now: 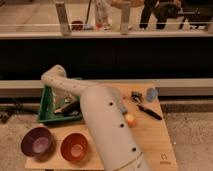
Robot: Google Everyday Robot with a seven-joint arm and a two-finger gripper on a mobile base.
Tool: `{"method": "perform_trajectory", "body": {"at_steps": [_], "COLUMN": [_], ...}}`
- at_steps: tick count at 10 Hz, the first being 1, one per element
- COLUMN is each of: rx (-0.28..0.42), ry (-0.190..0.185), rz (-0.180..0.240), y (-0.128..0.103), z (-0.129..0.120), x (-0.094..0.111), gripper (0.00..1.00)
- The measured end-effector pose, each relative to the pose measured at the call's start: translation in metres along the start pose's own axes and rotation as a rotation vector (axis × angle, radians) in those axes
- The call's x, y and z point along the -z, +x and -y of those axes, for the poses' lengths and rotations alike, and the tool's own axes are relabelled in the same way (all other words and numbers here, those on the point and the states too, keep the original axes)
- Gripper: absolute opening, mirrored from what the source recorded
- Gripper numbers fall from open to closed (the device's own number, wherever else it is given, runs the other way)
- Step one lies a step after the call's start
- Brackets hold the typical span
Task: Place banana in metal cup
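A: Why does the arm bend down over the green tray [45, 112]?

B: I think it goes there to fetch the banana. The gripper [69, 106] hangs low inside the tray, at the left side of the table [152, 137]. Its jaws stand wide, and as far as I can see they hold nothing.

A: And where is the banana itself?

B: I cannot make it out. Probably it lies in the tray just beside or under the gripper. The metal cup [151, 93] stands at the far right, well apart, so a long carry is needed.
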Motion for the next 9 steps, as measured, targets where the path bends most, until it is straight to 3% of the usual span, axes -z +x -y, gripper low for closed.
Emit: {"method": "perform_trajectory", "body": {"at_steps": [6, 8, 9], "rx": [0.008, 0.008, 0.008], "ry": [-0.001, 0.001, 0.001], "rz": [0.024, 0.034, 0.037], "y": [-0.0013, -0.0022, -0.0026], "z": [-0.0018, -0.0018, -0.0025], "x": [-0.0038, -0.0041, -0.0039], "gripper": [0.8, 0.72, 0.62]}}
